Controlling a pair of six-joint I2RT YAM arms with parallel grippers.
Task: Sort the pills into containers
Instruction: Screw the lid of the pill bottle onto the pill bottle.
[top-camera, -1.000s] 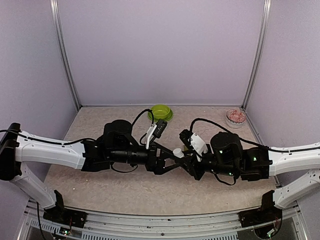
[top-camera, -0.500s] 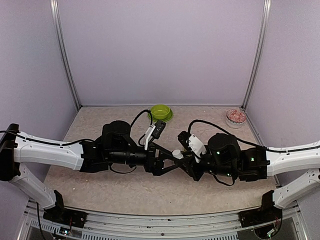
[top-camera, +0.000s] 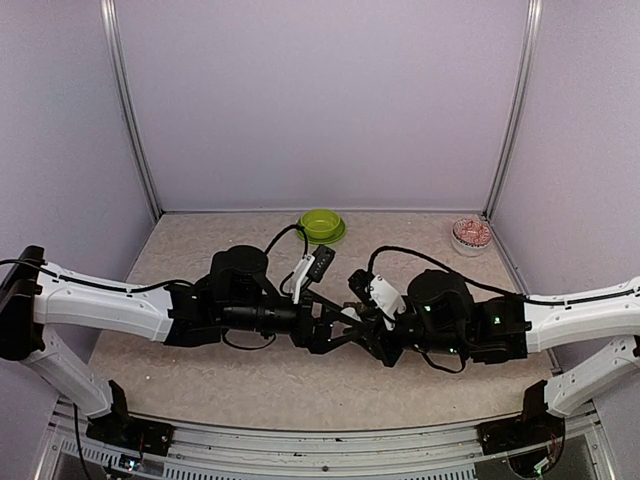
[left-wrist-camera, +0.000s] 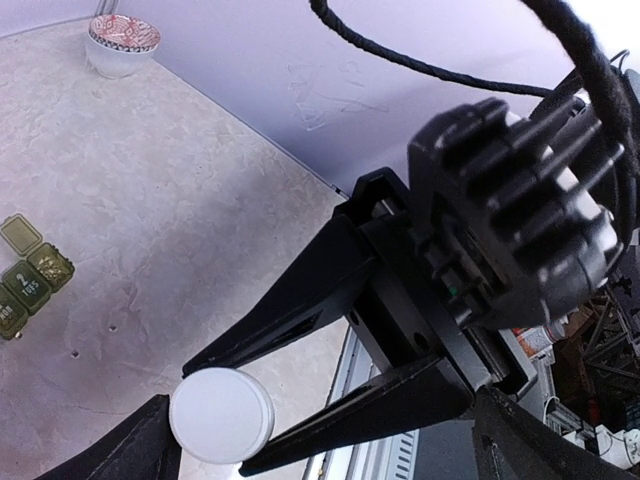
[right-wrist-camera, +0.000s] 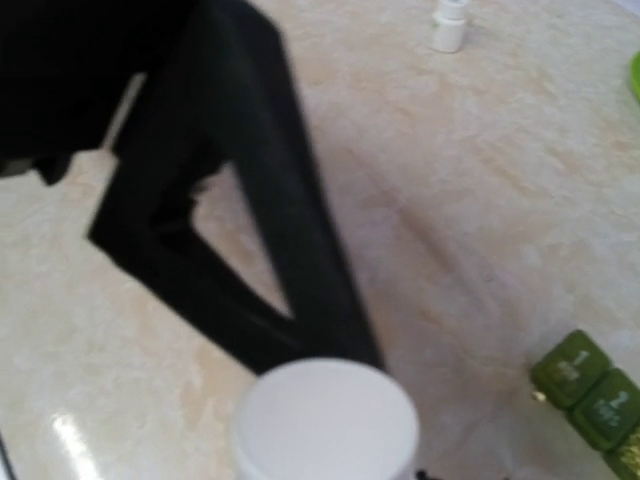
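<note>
Right gripper (left-wrist-camera: 220, 413) is pinching a white round cap (left-wrist-camera: 222, 417) between its two black fingers, up above the tabletop (left-wrist-camera: 200, 180); whether a bottle hangs under that cap I cannot tell. My left gripper (left-wrist-camera: 325, 440) faces it head-on with its jaws spread wide, one finger on either side of the right one's fingers, touching nothing that I can see. From the top camera the two arms meet over the middle of the tabletop and hide what lies beneath them. The dark green pill box (left-wrist-camera: 28, 285) lies flat on the tabletop, off to one side of the held cap, with one end lid flipped open in the left wrist view. I cannot make out the pills at this size. A small white bottle (right-wrist-camera: 450, 25) stands upright farther off. The lime green bowl (top-camera: 322, 224) sits at the back edge, and a red-patterned bowl (top-camera: 471, 233) is in the back right corner.
</note>
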